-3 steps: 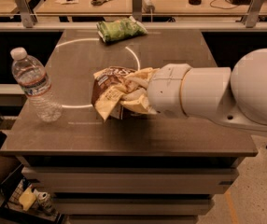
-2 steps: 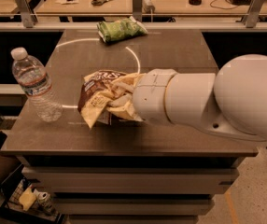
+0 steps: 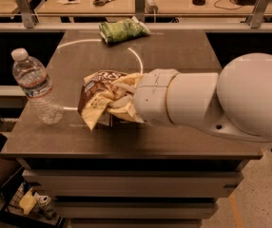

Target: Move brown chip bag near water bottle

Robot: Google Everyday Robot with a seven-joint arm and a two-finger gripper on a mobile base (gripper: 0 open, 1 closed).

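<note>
I see the gripper's (image 3: pixel 121 99) jaws opening on the brown chip bag (image 3: pixel 97 95), which is crumpled at the middle of the desk (image 3: pixel 179 61). The water bottle (image 3: pixel 35 87) stands upright near its left. A green chip bag (image 3: pixel 122 31) lies at the far edge.

The white arm (image 3: pixel 207 99) reaches in from the right, forearm nearly level and pointing left. Its gripper (image 3: pixel 118 100) hangs low over the middle of the desk (image 3: pixel 174 56), fingers opening on the brown chip bag (image 3: pixel 94 88).
</note>
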